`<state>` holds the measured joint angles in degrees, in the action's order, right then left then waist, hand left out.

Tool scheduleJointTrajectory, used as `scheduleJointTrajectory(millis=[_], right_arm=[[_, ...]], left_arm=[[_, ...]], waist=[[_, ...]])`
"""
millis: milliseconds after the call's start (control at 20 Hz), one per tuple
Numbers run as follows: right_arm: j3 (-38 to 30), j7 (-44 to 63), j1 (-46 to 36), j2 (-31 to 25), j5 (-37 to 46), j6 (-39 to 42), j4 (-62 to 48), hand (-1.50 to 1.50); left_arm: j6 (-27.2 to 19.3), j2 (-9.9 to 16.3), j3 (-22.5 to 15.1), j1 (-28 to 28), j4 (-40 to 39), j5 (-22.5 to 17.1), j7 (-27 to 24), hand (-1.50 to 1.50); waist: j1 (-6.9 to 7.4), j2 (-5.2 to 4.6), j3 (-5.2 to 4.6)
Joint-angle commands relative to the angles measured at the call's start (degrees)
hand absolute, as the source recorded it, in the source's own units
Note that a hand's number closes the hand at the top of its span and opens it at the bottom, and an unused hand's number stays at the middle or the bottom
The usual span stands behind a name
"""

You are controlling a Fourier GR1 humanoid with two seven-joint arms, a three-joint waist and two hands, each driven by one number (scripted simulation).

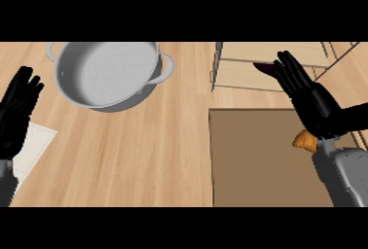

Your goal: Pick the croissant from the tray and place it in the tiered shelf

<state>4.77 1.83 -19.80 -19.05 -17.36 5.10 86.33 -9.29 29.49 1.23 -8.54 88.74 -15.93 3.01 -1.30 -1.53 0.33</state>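
- While the right hand (305, 95) hangs over the right side of the counter (129, 151), its fingers stretch out straight and close together, holding nothing.
- Its fingertips point up-left and overlap the lower level of the tiered shelf (244, 73), a light wooden rack with thin metal posts at the upper right.
- Below the shelf lies the tray (251, 160), a flat brown board running down the right part of the view.
- The croissant (304, 141), golden-orange, rests on the tray; only a small part shows, just left of the right wrist, the rest being hidden under the forearm.
- The hand does not curl round the croissant; the palm sits above and beyond it.
- At the view's left edge the left hand (16, 109) rests open, fingers up and straight.
- Partly under that hand is a pale sheet of paper (36, 143) on the counter.
- A grey metal pot (108, 73) with two side handles stands at the upper left, well apart from the tray and shelf.
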Motion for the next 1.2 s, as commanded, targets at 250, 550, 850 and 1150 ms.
scheduleJointTrajectory(millis=[250,550,850,1150], right_arm=[[-0.67,-7.05,-5.55,-6.98,-19.19,35.78,-4.63,-1.5],[-9.15,-21.4,-2.86,-9.45,-4.39,27.4,-19.86,1.5],[-15.75,-31.99,-6.07,-9.78,-12.22,40.36,-38.93,-1.5],[-11.89,-31.15,-7.85,-17.49,-9.27,55.11,-36.5,-1.5]], left_arm=[[1.3,-4.62,-9.46,-2.19,-0.16,5.53,-2.16,0.0],[0.2,-10.11,-14.81,-2.16,-2.99,7.37,-1.84,0.0],[-0.58,-11.94,-16.72,-3.26,-3.8,9.4,-2.01,0.0],[-0.03,-12.23,-16.83,-2.97,-3.22,8.96,-1.44,0.0]], waist=[[1.8,-0.22,0.26],[2.15,-0.77,0.12],[4.08,-0.36,0.12],[4.61,0.08,0.2]])
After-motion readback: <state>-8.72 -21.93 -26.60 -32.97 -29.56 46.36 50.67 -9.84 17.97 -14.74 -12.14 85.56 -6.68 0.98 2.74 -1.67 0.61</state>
